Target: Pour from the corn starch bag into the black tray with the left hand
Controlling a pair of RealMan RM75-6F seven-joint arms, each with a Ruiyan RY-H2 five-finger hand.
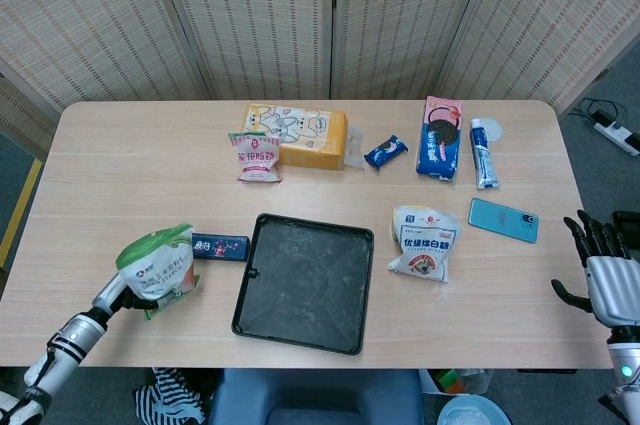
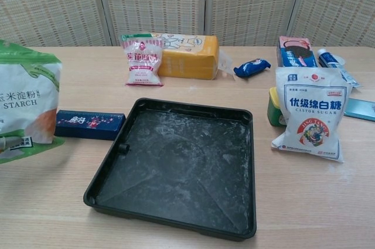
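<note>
From the head view I see my left hand [image 1: 118,292] at the near left edge of the table [image 1: 120,165], fingers wrapped onto the lower part of the corn starch bag [image 1: 158,263], which it holds upright to the left of the black tray [image 1: 305,282] and apart from it. The chest view shows only the bag's front at its left border, with a bit of a finger across its lower corner; the hand itself is cut off there. The small dark blue box [image 1: 221,246] lies between the bag and the tray, just off the tray's left rim. The tray sits flat near the front edge, its floor dusted with white streaks that the chest view shows far more plainly. My right hand [image 1: 607,279] appears only in the head view, beyond the table's right edge, fingers spread upward and holding nothing. The white sugar bag [image 2: 310,120] stands right of the tray; the chest view reveals a small green and yellow tub [image 2: 273,107] tucked behind it, which the head view hides.
</note>
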